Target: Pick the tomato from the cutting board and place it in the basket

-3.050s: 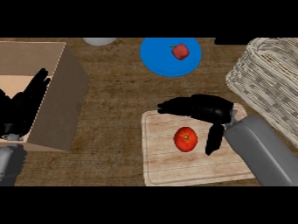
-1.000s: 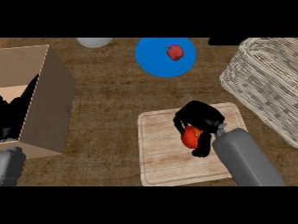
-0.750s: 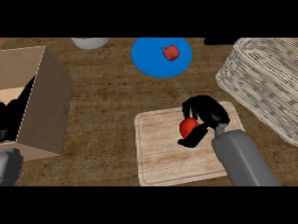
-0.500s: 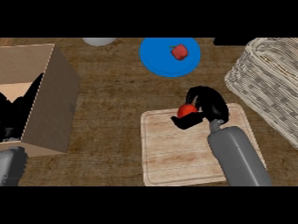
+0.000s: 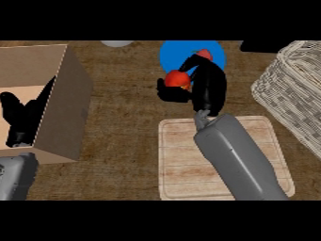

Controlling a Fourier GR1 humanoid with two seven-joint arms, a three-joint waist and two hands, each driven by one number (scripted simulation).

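Moved: tomato (image 5: 176, 78) lifted off board (image 5: 180, 160), now over plate (image 5: 173, 54).
Right hand (image 5: 206, 89): curled round tomato.
Left hand (image 5: 22, 117): relaxed, by box (image 5: 65, 94).
Basket (image 5: 305, 99): counter's right edge.

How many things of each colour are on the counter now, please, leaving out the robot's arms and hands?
Red: 2, the tomato in the right hand and a red item on the plate
Blue: 1, plate
Brown: 1, cardboard box
Pale wood: 1, cutting board
Beige: 1, wicker basket
Pale grey: 1, round item at the top edge
Black: 1, item at the top edge
Total: 8

tomato (image 5: 177, 77): partly hidden by right robot hand (image 5: 206, 89) | basket (image 5: 303, 99): cut off at right edge
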